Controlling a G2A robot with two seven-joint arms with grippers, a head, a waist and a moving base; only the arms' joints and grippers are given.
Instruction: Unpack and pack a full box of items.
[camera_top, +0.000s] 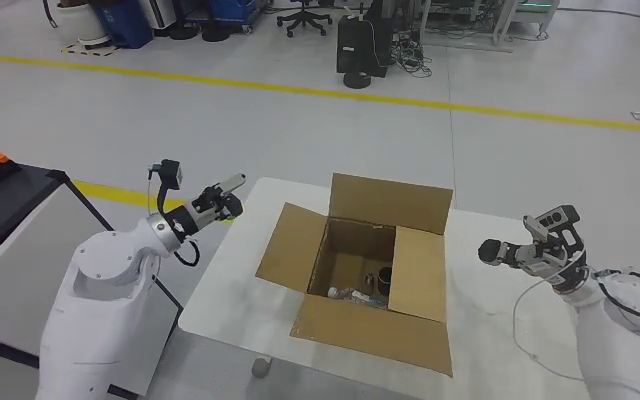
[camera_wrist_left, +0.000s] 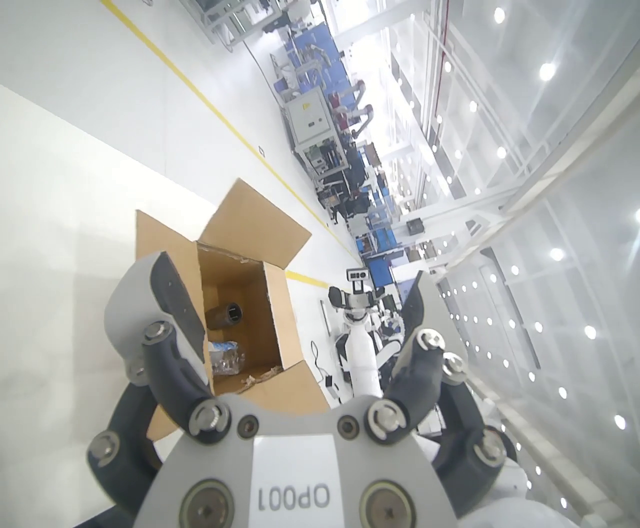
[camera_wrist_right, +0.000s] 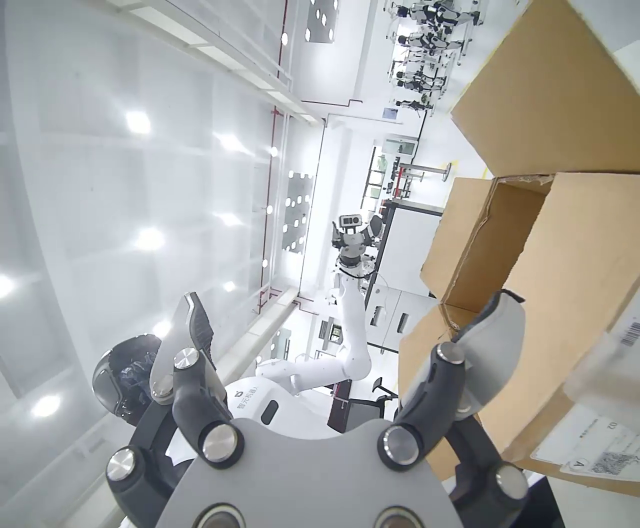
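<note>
The left gripper (camera_wrist_left: 290, 280) is spread wide with nothing between its fingers. It hangs off the table's far left corner, well apart from the box, and points toward it. The right gripper (camera_wrist_right: 350, 300) is spread just as wide and is likewise empty. It sits out to the box's right, clear of the cardboard, and points back toward the box.

Between the two arms the box (camera_top: 365, 335) stands on the white table (camera_top: 230, 290) with its mouth facing straight up and three flaps folded open, the right flap folded inward over part of the mouth. The far flap stands nearly upright, and the left and near flaps slope outward. Which of its sides is the longer cannot be told.

Two things rest on the box floor. A dark cylinder (camera_top: 381, 281) stands on end with its long axis vertical and its hollow end facing up, toward the right side of the box. Just beside it a crumpled clear plastic bottle (camera_top: 349, 294) lies on its side along the near wall, its long axis running left to right. Whether the two touch cannot be made out
</note>
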